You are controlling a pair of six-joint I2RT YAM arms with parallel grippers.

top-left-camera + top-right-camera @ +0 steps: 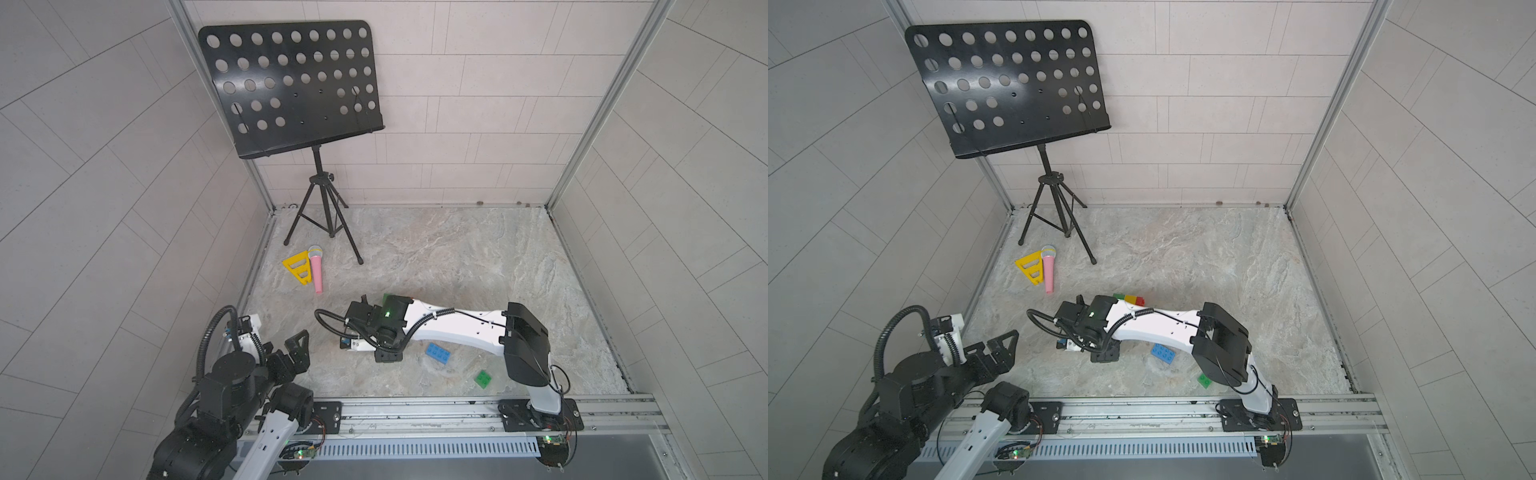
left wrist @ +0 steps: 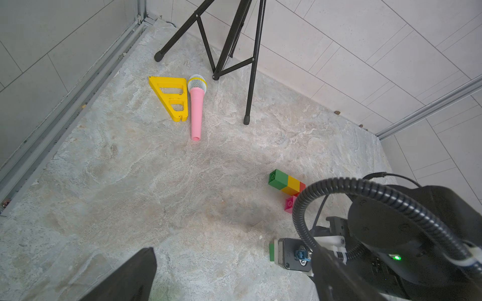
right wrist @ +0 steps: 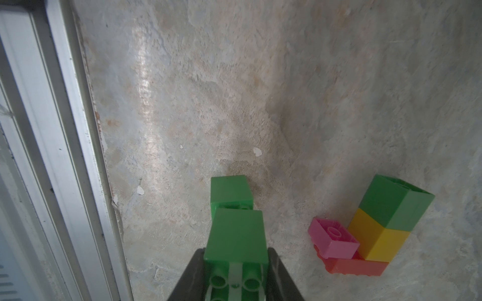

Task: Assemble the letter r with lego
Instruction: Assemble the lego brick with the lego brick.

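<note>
Right gripper (image 3: 236, 263): jaws drawn in narrow on one square green brick, just over a second green brick that it is not joined to. The near brick is clamped between the fingers and the far one is separate, beyond the tips, not held. The held brick is low over the worktop (image 1: 457, 257); I cannot tell whether it touches.

The part-built piece lies on its side just beside this gripper, apart from the held brick. A green brick (image 3: 396, 200), a yellow brick (image 3: 378, 239) and a red brick (image 3: 357, 265) are joined in a row. A pink brick (image 3: 333, 237) sits on the red one, touching the yellow.

Blue brick (image 1: 437, 353): flat, studs up, behind the right gripper and close under its forearm.

Loose green brick (image 1: 484, 379): further back, near the arm's base, studs up, apart from the blue.

Left gripper (image 2: 234, 260): jaws spread wide with nothing between them. It is well apart from every brick.

Yellow triangle (image 2: 172, 97) and pink microphone (image 2: 197, 104): flat, side by side and touching, well ahead of the left gripper, near the feet of a music stand (image 1: 291, 87).
</note>
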